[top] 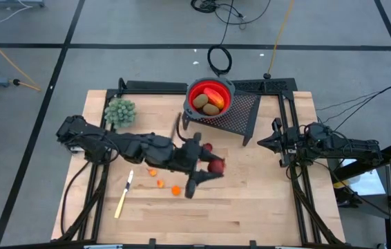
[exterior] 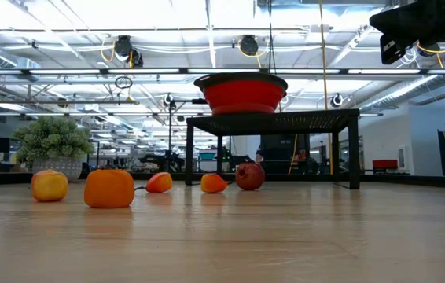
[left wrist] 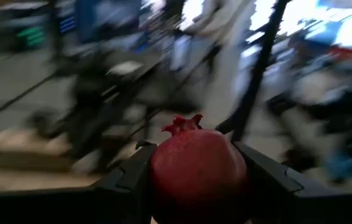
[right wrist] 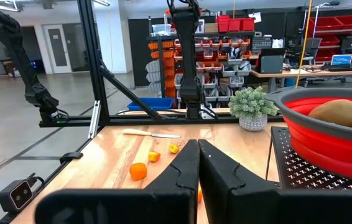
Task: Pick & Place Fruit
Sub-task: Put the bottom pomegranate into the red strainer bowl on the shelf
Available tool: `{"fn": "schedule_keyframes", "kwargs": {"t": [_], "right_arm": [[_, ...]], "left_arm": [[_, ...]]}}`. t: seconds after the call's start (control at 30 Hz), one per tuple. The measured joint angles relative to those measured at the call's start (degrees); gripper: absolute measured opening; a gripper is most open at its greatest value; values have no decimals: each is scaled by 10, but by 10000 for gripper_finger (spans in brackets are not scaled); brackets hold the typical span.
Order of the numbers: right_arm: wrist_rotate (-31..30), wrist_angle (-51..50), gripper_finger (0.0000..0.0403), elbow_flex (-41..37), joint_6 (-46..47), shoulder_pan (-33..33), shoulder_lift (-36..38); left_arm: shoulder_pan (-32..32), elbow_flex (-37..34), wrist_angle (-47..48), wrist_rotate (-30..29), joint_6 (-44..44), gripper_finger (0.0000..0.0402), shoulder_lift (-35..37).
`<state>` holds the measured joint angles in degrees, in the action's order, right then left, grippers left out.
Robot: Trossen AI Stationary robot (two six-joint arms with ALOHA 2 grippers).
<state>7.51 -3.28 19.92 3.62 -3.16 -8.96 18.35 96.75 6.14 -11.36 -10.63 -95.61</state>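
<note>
One red ball (left wrist: 199,168) clamped between left gripper (top: 213,168) fingers at table middle, round, smooth, rigid-looking; likely light, may slip, so grip across widest girth. Second ball (top: 207,147) beside it. Bowl (top: 209,97) holds ovals. Right gripper (right wrist: 198,163) closed, empty, waits at table's right edge.

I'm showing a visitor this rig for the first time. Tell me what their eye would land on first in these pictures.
First, the left pincer at the table's middle, shut on a dark red ball with a small crown on top. Next, the red bowl on the black mesh stand at the far edge, already holding two brownish-green ovals and an elongated red-orange piece. The right pincer waits shut at the right edge.
</note>
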Motion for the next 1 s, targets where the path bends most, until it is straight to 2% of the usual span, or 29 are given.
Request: {"fn": "schedule_keyframes", "kwargs": {"t": [0.2, 0.33, 0.5, 0.7, 1.0], "right_arm": [[0, 0, 0, 0, 0, 0, 0], [0, 0, 0, 0, 0, 0, 0], [0, 0, 0, 0, 0, 0, 0], [0, 0, 0, 0, 1, 0, 0], [-2, 0, 0, 0, 0, 0, 0]], "left_arm": [[-1, 0, 132, -147, 0, 184, 0], [-12, 0, 162, -203, 9, 184, 0], [-39, 0, 172, -248, 80, 184, 0], [-97, 0, 173, -244, 163, 184, 0], [-208, 0, 174, -117, 227, 184, 0]]}}
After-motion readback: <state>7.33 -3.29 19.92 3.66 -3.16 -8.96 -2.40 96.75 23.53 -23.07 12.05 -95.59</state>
